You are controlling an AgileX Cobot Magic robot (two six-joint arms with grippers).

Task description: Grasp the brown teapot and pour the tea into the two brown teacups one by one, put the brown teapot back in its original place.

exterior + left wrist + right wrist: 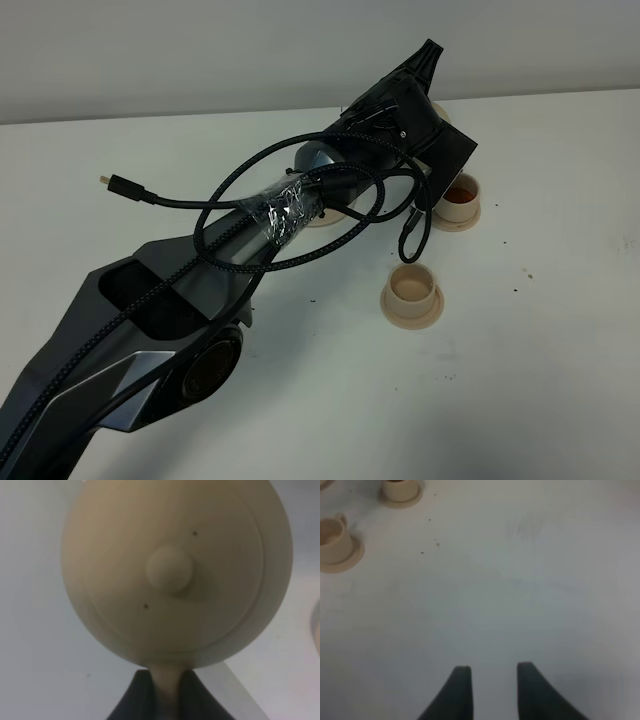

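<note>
The left arm (170,310) is cased in dark grey shells with silver-grey panels. Black braided cables (230,195) are looped over it and bound with clear tape (285,212); one loose end is tipped with a gold plug (106,181). The left gripper (165,674) and right gripper (492,669) are fitted with black tapered fingers (457,695).

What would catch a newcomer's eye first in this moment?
The left arm, draped in black cables, cuts diagonally across the high view. In the left wrist view the brown teapot fills the picture, its handle pinched in the left pincer. Right of the arm, the far teacup shows brown inside, the near teacup pale.
</note>
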